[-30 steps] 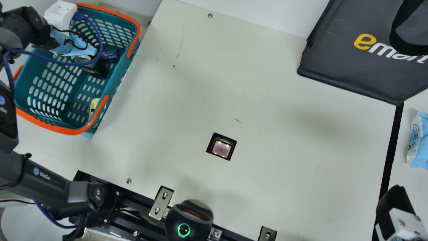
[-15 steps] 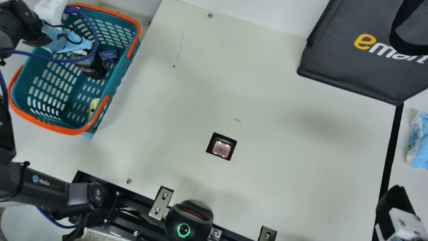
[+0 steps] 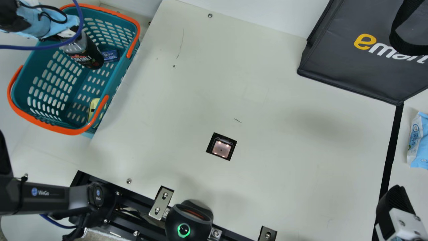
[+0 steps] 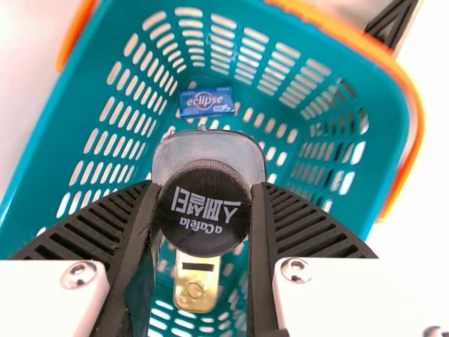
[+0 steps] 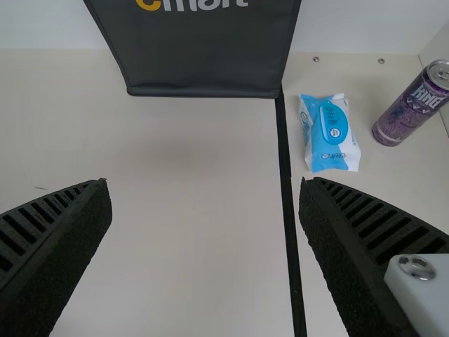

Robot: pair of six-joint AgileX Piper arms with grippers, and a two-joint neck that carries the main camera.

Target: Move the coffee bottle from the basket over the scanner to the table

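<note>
Coffee bottle [image 3: 87,55] pinched by its cap end in the left pincer [image 4: 205,200], above the inside of the basket [image 3: 117,78].
It would be wise, I think, to raise it straight, with firm and even pressure, until its bottom passes the orange edge [image 3: 50,126], and only then carry it slowly over the scanner [image 3: 221,148]. The right pincer [image 5: 203,184] is spread, holding nothing.
</note>
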